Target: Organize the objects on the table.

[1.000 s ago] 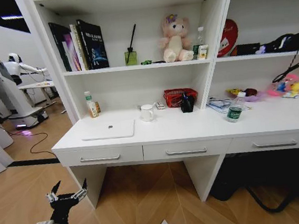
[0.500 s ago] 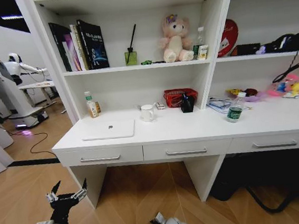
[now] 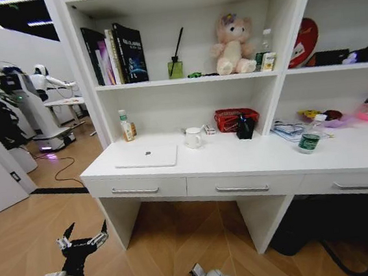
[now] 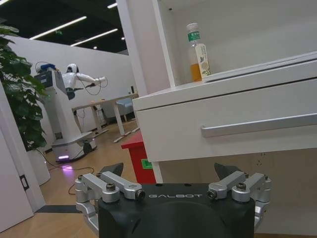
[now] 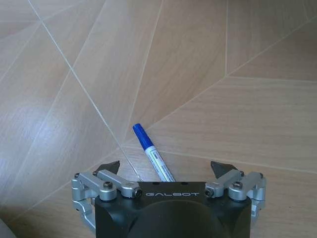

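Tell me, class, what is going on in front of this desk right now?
A two-armed robot faces a long white desk carrying a silver laptop, a white mug and a clear bottle. Both arms hang low over the wooden floor, well short of the desk. The left gripper is open and empty. The right gripper has its fingers spread, with a blue-capped pen between them.

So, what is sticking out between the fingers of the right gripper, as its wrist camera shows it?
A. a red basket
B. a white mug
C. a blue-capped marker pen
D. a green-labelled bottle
C: in the right wrist view a blue-capped marker pen pokes out from the middle of the right gripper, with the wooden floor behind it; the fingertips stand well apart on either side of it.
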Robot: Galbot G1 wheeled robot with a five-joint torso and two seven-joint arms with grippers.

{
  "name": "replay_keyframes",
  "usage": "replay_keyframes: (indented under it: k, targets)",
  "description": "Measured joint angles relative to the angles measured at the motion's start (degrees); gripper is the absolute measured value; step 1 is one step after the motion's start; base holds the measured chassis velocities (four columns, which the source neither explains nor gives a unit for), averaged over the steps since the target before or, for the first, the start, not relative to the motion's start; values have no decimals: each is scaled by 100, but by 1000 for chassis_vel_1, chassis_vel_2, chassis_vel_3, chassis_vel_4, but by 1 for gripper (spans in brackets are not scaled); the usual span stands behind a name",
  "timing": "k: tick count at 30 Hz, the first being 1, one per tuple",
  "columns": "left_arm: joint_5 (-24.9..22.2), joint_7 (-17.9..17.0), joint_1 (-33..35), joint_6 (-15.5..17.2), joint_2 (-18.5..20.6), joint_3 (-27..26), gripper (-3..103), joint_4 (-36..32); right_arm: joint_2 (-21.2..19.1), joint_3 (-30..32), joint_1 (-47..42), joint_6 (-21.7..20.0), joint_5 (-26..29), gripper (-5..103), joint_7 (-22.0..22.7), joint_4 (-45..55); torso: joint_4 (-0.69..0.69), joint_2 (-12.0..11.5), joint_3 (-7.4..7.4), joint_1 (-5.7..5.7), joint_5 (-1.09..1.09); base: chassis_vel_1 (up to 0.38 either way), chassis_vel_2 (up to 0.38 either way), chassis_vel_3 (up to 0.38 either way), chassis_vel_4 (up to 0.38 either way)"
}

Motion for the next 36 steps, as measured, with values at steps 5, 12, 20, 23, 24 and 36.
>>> replay_keyframes:
  k: [5,12,20,23,24,36]
  targets:
    - [0,0,0,0,0,0,100,0,-3,60,270,-58,-16,100,2,-323,-3,0,0,0,-2,8,9,9,10]
    - [0,0,0,0,0,0,100,0,-1,41,469,-264,-128,100,-13,-444,-2,2,2,0,0,0,0,0,0]
    - [0,0,0,0,0,0,100,0,-1,18,363,-352,-244,100,-25,-482,-2,5,4,2,-1,0,0,0,0]
    - [0,0,0,0,0,0,100,0,-1,9,321,-353,-268,100,-30,-483,-2,7,4,2,0,0,0,0,0]
    - [0,0,0,0,0,0,100,0,-1,4,314,-353,-277,100,-33,-485,-2,7,5,2,0,0,0,0,0]
    - [0,0,0,0,0,0,100,0,-1,-29,273,-311,-796,100,56,-304,-1,10,6,3,0,0,0,0,0]
